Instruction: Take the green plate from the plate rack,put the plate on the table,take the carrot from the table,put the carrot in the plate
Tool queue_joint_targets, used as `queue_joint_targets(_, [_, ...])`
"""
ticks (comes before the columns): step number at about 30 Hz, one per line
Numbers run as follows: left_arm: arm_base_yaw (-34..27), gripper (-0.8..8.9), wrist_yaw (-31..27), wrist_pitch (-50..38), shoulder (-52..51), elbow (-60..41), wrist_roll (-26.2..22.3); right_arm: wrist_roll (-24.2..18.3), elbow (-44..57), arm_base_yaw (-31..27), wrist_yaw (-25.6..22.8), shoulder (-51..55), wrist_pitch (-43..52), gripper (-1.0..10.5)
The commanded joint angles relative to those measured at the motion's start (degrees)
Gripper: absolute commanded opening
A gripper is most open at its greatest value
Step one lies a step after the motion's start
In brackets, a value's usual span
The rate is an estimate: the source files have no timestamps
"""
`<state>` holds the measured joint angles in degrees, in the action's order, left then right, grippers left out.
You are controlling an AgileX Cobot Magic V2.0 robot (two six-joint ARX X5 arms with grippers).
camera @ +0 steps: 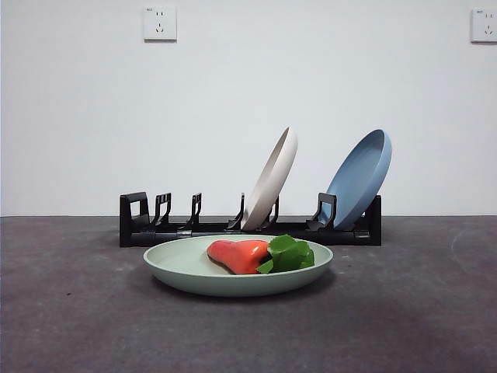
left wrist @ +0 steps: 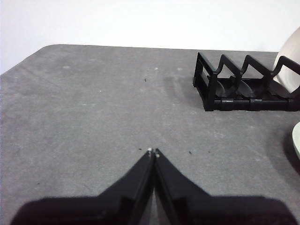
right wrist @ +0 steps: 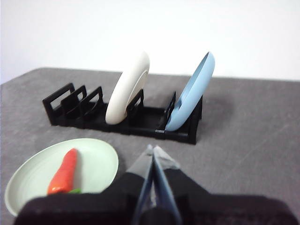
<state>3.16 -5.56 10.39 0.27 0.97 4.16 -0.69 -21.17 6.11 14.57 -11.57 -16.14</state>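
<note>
The green plate lies flat on the table in front of the plate rack. The carrot lies in the plate, its green top to the right. In the right wrist view the plate and the carrot show below the rack. My right gripper is shut and empty, held back from the plate. My left gripper is shut and empty above bare table, away from the rack's end. Neither gripper shows in the front view.
A cream-white plate and a dusty-blue plate stand tilted in the rack's right slots; its left slots hold nothing. A white wall with two sockets stands behind. The plate's edge shows in the left wrist view.
</note>
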Motion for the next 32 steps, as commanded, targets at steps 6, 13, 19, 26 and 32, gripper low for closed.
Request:
queue_joint_targets(6, [-0.22, -0.03, -0.04, -0.26, -0.17, -0.76, 0.39, 3.37, 15.54, -0.04, -0.04, 9.03, 5.44, 0.0])
queue_joint_targets(13, [-0.22, -0.03, -0.04, -0.26, -0.17, -0.76, 0.39, 4.26, 19.43, -0.04, 0.07, 11.52, 2.69, 0.0])
queue_joint_targets(19, [-0.22, -0.03, -0.04, -0.26, -0.17, -0.76, 0.39, 4.46, 19.47, -0.04, 0.0, 11.52, 2.64, 0.0])
queue_joint_targets(26, [-0.22, -0.03, -0.02, -0.26, -0.17, -0.76, 0.39, 4.87, 19.41, -0.04, 0.07, 11.37, 2.6, 0.0])
queue_joint_targets(32, [-0.22, -0.03, -0.04, -0.26, -0.17, -0.76, 0.39, 4.87, 19.41, -0.04, 0.07, 11.19, 2.6, 0.0])
